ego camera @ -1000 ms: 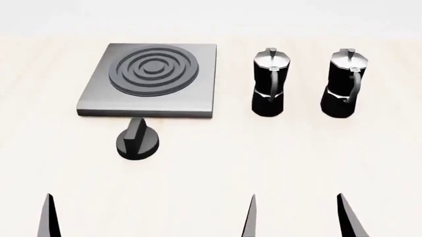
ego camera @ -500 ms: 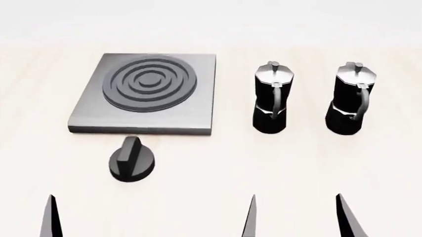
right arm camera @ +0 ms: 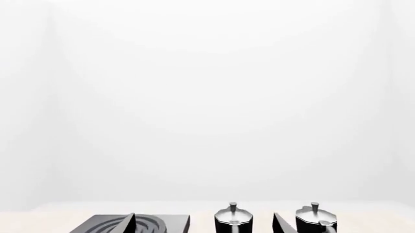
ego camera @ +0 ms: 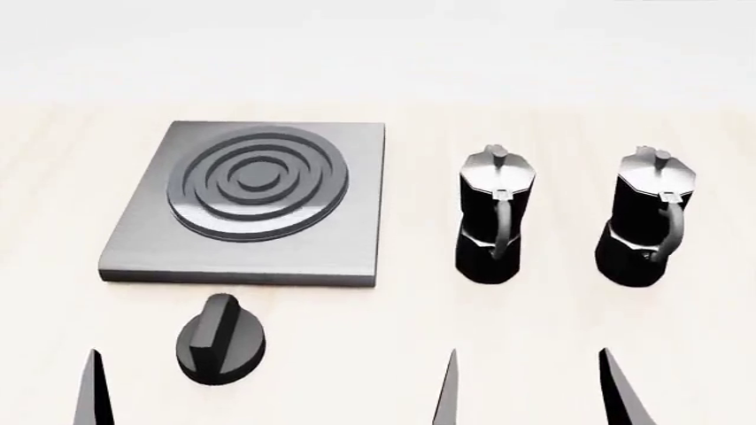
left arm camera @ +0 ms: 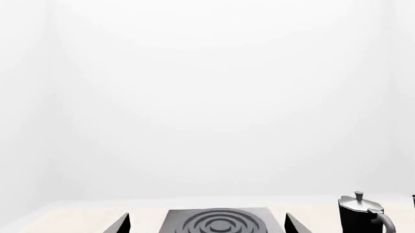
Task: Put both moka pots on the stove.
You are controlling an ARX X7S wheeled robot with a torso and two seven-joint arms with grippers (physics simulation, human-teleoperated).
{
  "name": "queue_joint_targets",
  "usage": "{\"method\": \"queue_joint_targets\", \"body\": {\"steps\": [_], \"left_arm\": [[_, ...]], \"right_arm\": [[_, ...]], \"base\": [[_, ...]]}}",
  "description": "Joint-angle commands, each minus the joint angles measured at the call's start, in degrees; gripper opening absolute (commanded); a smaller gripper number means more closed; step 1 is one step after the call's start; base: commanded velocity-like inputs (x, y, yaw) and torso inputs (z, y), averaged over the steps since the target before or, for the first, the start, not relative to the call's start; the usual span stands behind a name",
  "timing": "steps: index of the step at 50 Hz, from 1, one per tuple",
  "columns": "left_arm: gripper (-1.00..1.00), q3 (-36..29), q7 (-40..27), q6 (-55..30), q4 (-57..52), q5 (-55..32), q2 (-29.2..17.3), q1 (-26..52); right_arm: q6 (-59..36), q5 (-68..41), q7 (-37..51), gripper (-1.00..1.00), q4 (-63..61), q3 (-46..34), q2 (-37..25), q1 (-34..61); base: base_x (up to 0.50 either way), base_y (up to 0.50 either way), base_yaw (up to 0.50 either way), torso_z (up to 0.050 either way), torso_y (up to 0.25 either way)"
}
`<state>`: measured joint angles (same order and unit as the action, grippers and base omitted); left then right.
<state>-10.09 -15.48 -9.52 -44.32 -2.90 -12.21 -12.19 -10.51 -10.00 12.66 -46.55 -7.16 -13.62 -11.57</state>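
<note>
The stove (ego camera: 354, 252), a dark-grey slab with a ring burner, lies on the pale table at the left. Two black moka pots stand upright to its right, one nearer the stove (ego camera: 494, 217) and one farther right (ego camera: 647, 220). Neither gripper touches them. My right gripper (ego camera: 532, 390) is open at the near edge, short of the pots; in the right wrist view (right arm camera: 205, 222) the nearer pot (right arm camera: 233, 221) shows between its fingers. My left gripper (left arm camera: 206, 222) is open and empty, with the stove (left arm camera: 175, 224) ahead of it. Only one left finger (ego camera: 92, 390) shows in the head view.
A short black dial knob (ego camera: 221, 339) sits on the table just in front of the stove, near my left finger. The pale wooden table (ego camera: 390, 336) runs wide around everything, and a plain white wall lies behind.
The stove, knob and both pots have slid lower and grown larger in the head view, so the view has shifted toward them. The finger tips sit at the same spots.
</note>
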Motion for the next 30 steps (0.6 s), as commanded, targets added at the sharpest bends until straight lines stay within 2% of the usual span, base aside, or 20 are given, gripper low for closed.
{"method": "queue_joint_targets", "body": {"steps": [1,26,30], "left_arm": [[1.0,-0.44,-0.42,-0.02,0.22,-0.15,-0.35,0.19],[1.0,-0.98,-1.3,0.3,0.59,-0.59,-1.17,0.38],[1.0,-1.17,-1.43,0.46,0.77,-0.56,-1.26,0.4]], "right_arm": [[0.34,-0.31,0.74,1.0,0.53,-0.56,-0.68,0.22],[1.37,-0.54,2.46,1.0,1.52,-1.22,-1.77,0.68],[2.04,-0.55,2.6,1.0,1.95,-1.46,-1.81,0.62]], "base": [[0.25,0.0,0.0,0.0,0.0],[0.25,0.0,0.0,0.0,0.001],[0.06,0.0,0.0,0.0,0.0]]}}
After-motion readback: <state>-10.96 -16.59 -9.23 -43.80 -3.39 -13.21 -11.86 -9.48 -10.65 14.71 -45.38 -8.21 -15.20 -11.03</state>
